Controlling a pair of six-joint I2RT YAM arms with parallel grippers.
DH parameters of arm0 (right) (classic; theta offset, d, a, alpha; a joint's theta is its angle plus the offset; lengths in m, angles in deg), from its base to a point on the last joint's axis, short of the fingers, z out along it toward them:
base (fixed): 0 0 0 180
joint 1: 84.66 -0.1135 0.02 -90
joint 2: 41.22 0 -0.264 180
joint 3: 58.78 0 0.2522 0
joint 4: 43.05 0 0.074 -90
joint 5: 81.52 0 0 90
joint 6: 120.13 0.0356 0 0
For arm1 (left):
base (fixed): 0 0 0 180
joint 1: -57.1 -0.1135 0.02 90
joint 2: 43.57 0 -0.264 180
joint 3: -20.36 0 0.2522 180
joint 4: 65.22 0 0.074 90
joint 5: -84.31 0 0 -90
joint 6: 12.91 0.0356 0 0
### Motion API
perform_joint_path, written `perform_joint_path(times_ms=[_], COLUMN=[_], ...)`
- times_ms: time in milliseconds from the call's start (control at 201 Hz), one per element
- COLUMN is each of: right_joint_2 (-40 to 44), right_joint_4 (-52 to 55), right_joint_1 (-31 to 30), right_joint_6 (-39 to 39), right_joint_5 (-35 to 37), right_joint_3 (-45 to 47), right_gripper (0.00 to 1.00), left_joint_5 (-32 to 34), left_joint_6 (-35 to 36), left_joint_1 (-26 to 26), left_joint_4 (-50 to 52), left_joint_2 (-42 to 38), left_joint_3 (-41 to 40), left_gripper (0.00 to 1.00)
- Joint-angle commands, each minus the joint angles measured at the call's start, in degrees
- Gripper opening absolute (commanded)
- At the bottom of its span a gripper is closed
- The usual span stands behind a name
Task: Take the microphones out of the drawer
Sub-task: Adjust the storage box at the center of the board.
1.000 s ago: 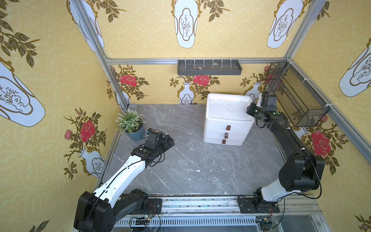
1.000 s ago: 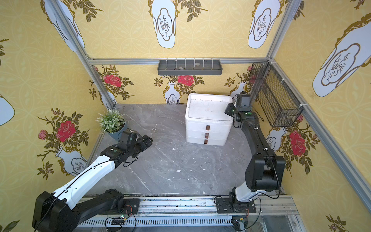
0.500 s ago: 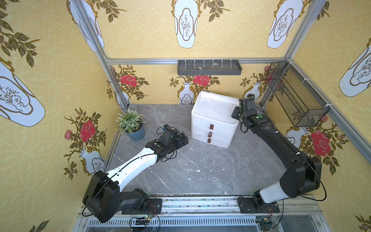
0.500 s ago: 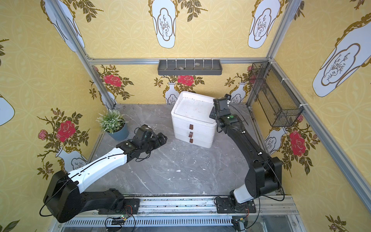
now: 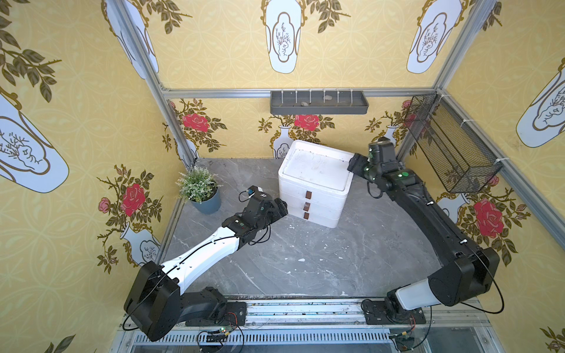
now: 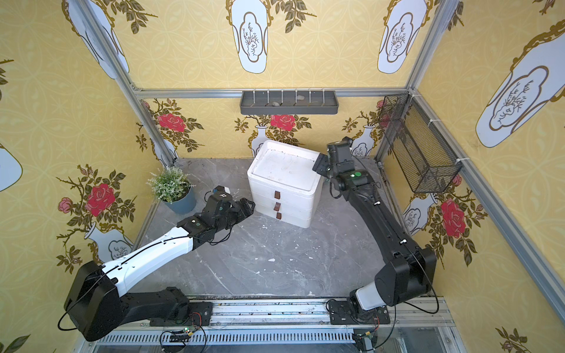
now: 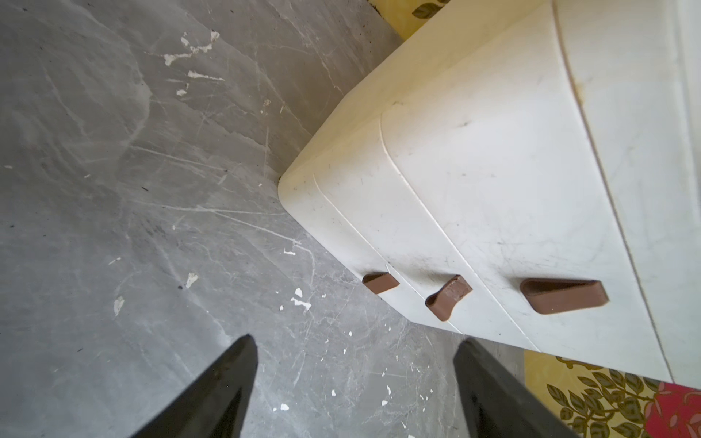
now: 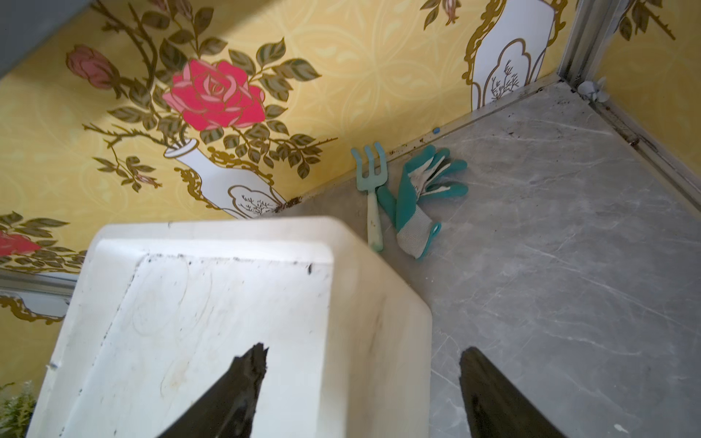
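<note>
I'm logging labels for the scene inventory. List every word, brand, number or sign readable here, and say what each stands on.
No legible text in any view.
Small white mark on the left wrist's camera housing: too small to read.
Drawer unit, brown handles, plant pot: no label shows.
Wallpaper: roses and vases only, no lettering.

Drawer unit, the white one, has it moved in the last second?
Yes. The drawer unit has slid toward the potted plant, away from the wire basket on the side wall, and turned slightly.
</note>
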Motion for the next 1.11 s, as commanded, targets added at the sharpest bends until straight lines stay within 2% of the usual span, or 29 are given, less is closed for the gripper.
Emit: perform_joint_path(times_ms=[0,55,100,189,329,443,607,782,976,1105], right_joint_2=[-0.7,-1.8,-3.3,-7.5,-15.4,-21.2,-27.5,-27.1,-26.2,-24.4], right_joint_4=[-4.1,-6.4,-8.4,-13.3,-20.1,-23.6,-34.1,-36.8,-31.4,-32.8], right_joint_1=[7.5,11.0,13.8,18.2,21.6,21.6,20.6,18.1,15.0,14.2], right_joint_6=[-2.3,-2.6,-2.3,-1.2,1.0,2.1,10.0,9.3,3.4,3.8], right_joint_5=[-16.2,-21.0,-26.5,-36.4,-47.4,-53.3,-66.2,-67.5,-67.7,-68.5], right_joint_3=[-0.3,0.0,-0.1,-0.4,-2.5,-5.0,-4.9,-1.9,-0.8,3.0], right_gripper=[0.78,0.72,0.6,0.29,0.0,0.0,0.0,0.0,0.0,0.0], left_joint_5=[1.7,2.4,3.3,4.3,5.3,6.9,6.9,1.6,0.7,-0.6], left_joint_6=[1.5,1.8,1.9,2.2,2.0,2.2,0.2,-2.5,-0.6,2.0], left_joint_1=[-0.1,-0.1,-0.1,-0.1,-0.2,-0.3,-2.6,-6.8,-7.0,-7.1], left_joint_4=[-7.1,-7.7,-7.3,-6.6,-8.2,-7.8,-6.9,-9.0,-9.3,-10.7], left_joint_2=[0.2,1.0,2.0,4.4,8.1,10.2,11.4,13.2,16.1,18.7], left_joint_3=[-1.0,-0.7,0.2,2.0,3.6,5.2,5.3,4.6,7.5,9.4], left_gripper=[0.49,0.19,0.0,0.0,0.0,0.0,0.0,0.0,0.0,0.0])
